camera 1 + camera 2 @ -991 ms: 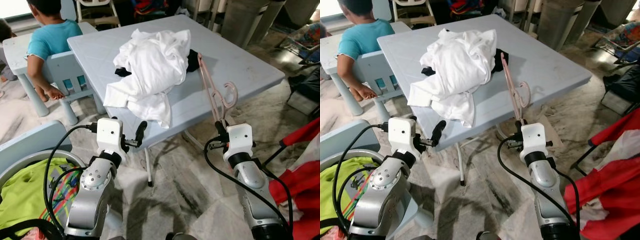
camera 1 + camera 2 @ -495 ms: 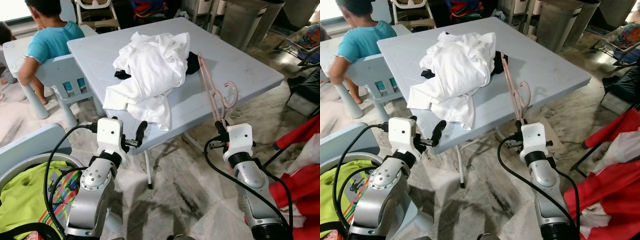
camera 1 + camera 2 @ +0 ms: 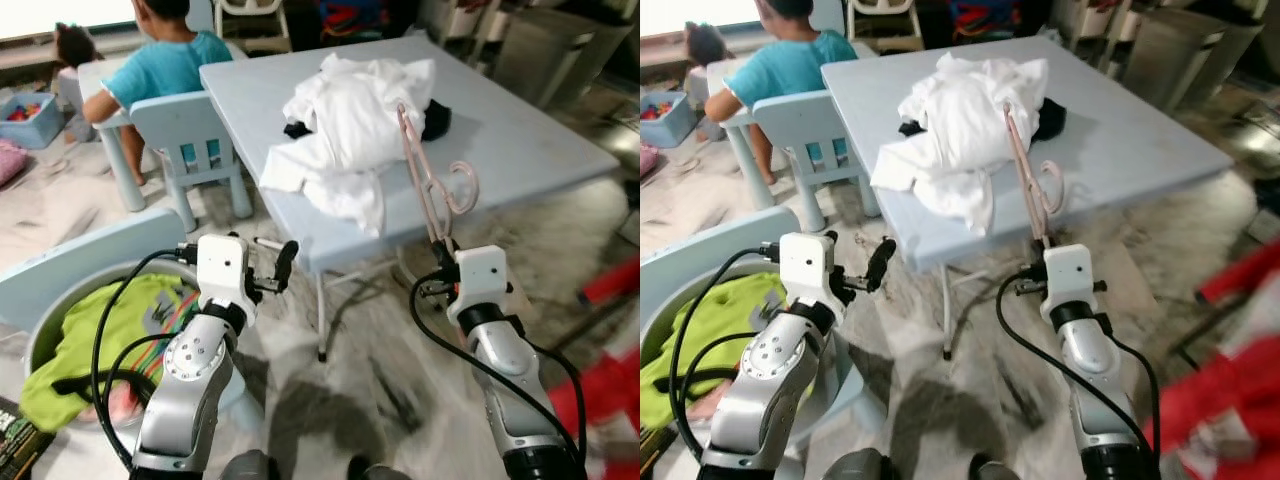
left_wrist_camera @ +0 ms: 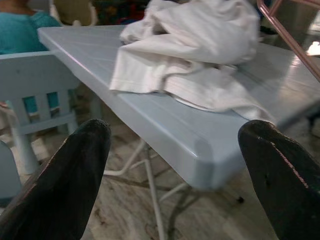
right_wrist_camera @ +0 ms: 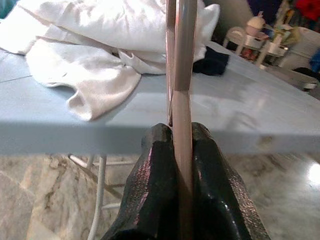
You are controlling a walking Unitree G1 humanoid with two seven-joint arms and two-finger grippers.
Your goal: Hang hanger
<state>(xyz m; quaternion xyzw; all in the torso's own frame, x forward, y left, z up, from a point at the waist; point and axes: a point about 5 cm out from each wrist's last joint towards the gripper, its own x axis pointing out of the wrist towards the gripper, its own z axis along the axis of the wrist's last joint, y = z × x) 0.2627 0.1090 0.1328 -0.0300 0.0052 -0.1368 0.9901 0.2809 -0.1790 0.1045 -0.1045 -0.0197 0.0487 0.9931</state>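
Right end effector (image 3: 440, 243) clenches one pink hanger (image 3: 425, 180) (left end effector (image 3: 270, 262) released).

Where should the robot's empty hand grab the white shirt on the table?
Probably the flap of the white shirt that droops toward the near edge of the light blue table. It lies closest to the open left gripper and is loose cloth, so its fingers could come from the front and pinch it. The right gripper is busy holding the pink hanger.

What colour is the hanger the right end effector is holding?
Pale pink. The hanger shows best in the left eye view, clamped in the right end effector.
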